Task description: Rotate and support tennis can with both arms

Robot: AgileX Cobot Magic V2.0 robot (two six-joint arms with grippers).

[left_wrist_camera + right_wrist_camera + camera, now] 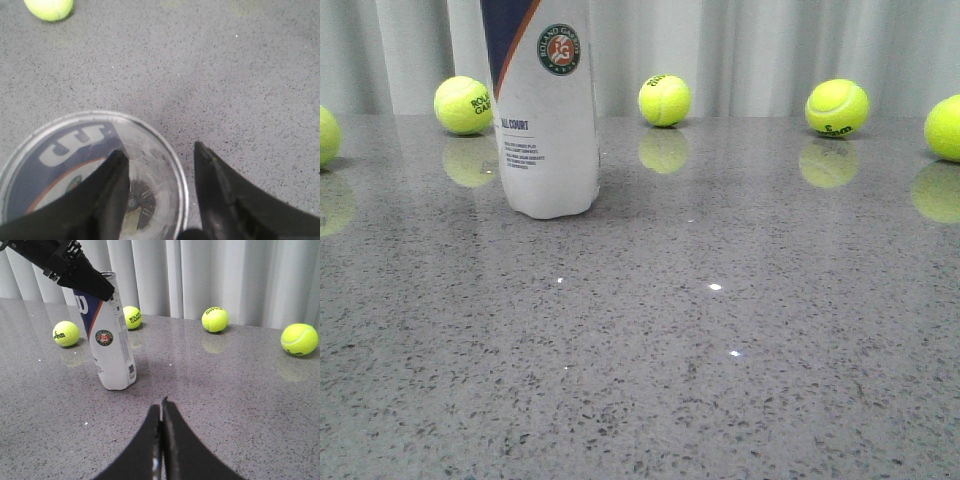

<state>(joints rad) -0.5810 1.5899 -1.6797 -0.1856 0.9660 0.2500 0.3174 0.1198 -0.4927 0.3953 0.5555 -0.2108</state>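
The tennis can [550,130] stands upright on the grey table, left of centre; its top is cut off in the front view. In the left wrist view I look down on its clear lid [75,145]. My left gripper [159,149] is open above the can's top, one finger over the lid and the other outside the rim. The right wrist view shows the can [112,350] with the left gripper [102,290] at its top edge. My right gripper [163,402] is shut and empty, high over the table, well short of the can.
Several yellow tennis balls lie along the back by the curtain: near the can [463,104], at centre [664,99], at right [836,107], and at both side edges [948,127]. One ball shows in the left wrist view [49,7].
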